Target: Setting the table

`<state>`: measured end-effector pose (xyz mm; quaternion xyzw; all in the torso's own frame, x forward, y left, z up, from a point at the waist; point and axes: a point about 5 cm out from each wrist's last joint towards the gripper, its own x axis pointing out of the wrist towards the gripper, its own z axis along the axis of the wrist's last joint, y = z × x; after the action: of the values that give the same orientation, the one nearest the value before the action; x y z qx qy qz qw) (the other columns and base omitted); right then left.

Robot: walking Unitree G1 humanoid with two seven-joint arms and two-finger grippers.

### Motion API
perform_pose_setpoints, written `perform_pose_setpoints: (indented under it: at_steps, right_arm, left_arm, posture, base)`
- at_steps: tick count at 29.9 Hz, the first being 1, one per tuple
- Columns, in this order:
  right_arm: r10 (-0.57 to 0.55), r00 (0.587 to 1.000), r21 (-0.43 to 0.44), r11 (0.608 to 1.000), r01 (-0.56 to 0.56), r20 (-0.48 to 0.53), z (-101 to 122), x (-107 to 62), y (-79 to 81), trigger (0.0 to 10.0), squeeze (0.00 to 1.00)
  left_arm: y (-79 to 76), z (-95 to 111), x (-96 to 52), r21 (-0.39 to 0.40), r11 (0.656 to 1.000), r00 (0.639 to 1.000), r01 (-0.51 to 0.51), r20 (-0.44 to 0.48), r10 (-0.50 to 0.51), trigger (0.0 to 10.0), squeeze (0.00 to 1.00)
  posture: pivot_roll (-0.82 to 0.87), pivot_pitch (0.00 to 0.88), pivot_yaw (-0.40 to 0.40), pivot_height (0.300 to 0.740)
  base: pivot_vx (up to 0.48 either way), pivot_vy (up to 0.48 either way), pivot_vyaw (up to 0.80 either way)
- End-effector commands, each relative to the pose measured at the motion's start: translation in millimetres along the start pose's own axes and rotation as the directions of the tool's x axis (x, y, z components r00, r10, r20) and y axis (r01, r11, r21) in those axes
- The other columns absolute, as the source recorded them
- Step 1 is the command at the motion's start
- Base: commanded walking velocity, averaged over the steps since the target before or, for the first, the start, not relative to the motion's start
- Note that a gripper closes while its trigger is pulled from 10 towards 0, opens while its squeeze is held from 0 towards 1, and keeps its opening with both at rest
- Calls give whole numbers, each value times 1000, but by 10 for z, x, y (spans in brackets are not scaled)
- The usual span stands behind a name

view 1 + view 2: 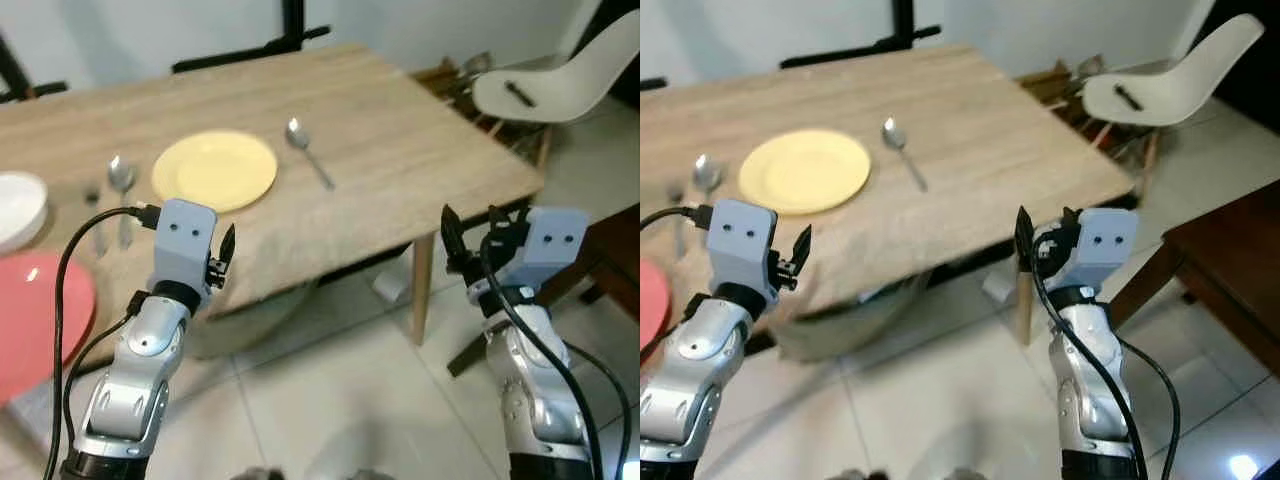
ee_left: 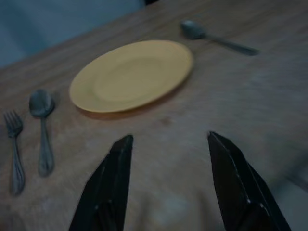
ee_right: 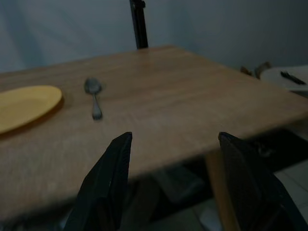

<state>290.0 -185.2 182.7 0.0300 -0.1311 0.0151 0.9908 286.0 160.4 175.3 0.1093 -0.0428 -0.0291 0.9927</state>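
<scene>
A yellow plate [image 1: 214,170] lies back from the front edge of the wooden table [image 1: 400,150]. A spoon [image 1: 308,150] rests to its right. On its left lie another spoon [image 1: 121,185] and a fork [image 1: 95,215]. My left gripper [image 1: 222,252] is held up at the table's front edge before the yellow plate [image 2: 132,74], open and holding nothing. My right gripper [image 1: 472,232] hovers off the table's right front corner, above the floor. It is open too, and its fingers [image 3: 110,178] point across the table top toward the right-hand spoon [image 3: 94,98].
A white dish [image 1: 15,205] and a red plate [image 1: 35,320] sit at the table's far left. A white chair [image 1: 560,70] stands beyond the right end of the table. Dark wooden furniture [image 1: 1230,270] is close on my right. Tiled floor [image 1: 330,400] lies below.
</scene>
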Motion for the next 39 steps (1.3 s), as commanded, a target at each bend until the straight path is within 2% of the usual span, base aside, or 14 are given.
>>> perform_pose_setpoints:
  at_steps: [1,39]
  right_arm:
    - [-13,1000,-5,1000,13,-7,-7,-20,-46,10000,0]
    - [-16,1000,-15,1000,16,-18,-34,-26,-65,10000,0]
  left_arm:
    - [-13,-24,-10,12,1000,1000,3,-6,-3,10000,0]
    - [-48,-40,5,-1,1000,1000,11,-6,-11,10000,0]
  posture:
    - [-116,38,71,740]
    - [-127,34,69,740]
  base:
    - [-461,0,0]
    - [-447,0,0]
